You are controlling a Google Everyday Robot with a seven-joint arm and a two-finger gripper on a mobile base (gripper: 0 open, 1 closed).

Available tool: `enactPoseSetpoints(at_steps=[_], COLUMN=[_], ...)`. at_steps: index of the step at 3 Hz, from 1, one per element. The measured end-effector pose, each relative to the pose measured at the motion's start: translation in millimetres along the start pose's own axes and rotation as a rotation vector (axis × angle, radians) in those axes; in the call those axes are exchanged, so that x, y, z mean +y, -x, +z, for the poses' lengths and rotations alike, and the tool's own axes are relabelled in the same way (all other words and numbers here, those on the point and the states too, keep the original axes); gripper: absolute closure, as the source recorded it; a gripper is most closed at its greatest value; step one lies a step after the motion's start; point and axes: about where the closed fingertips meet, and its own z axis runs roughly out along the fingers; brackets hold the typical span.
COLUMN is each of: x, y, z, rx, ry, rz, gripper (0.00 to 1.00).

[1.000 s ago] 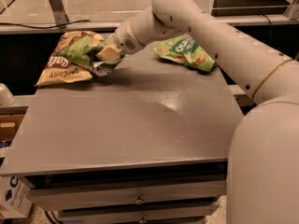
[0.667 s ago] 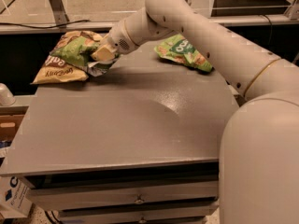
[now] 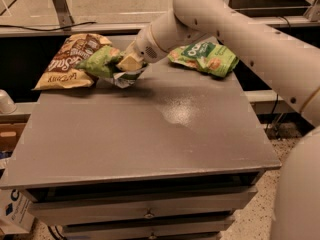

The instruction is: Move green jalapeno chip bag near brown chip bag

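The gripper (image 3: pixel 128 65) is at the far left of the table (image 3: pixel 150 134), its tan fingers opening around the crumpled right end of the green jalapeno chip bag (image 3: pixel 101 61). That bag sits low over the tabletop. Its left part overlaps the right edge of the brown chip bag (image 3: pixel 69 60), which lies flat in the far-left corner.

The jalapeno bag looks light, soft and crinkly. It will likely fold and swing from a pinch at one end, and the slick film could slip, so a grip on the bunched seam seems safest.

The table's far edge and left edge are close. The near and middle surface offers open room, and a bright green chip bag (image 3: pixel 204 57) lies well apart at far right.
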Motion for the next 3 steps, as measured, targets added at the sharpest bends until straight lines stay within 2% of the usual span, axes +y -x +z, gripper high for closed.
enactPoseSetpoints(at_steps=[2,3], x=[29,48], y=[-15,-7], z=[-52,-57], rx=[0.064,0.071], ry=[-0.077,-0.077], rz=[0.015,-0.002], gripper=[0.16,0.00])
